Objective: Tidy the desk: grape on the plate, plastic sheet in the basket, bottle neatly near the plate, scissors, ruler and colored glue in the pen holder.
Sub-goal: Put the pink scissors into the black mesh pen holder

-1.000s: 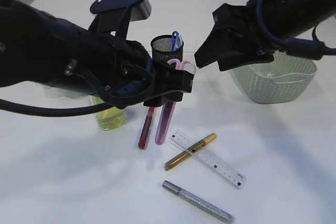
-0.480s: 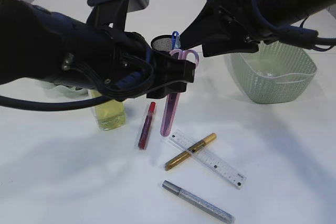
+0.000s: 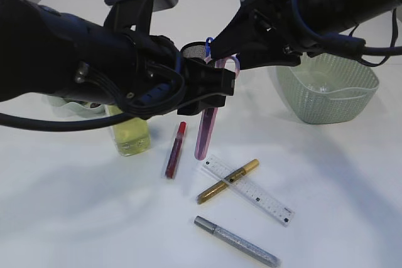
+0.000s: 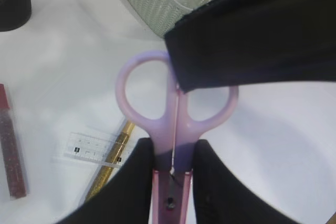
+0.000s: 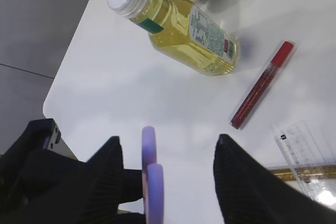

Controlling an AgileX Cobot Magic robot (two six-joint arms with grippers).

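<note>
Left wrist view shows the left gripper (image 4: 173, 169) pinching the lilac scissors (image 4: 174, 113) just below their handle loops, blades down above the table, presenting the handles to the right gripper (image 5: 165, 174), whose spread jaws straddle them for a handover.

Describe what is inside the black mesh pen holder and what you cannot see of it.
A blue tip pokes above the black mesh pen holder's rim. What item it belongs to, and anything lower inside, cannot be seen: both black arms cover most of the holder.
</note>
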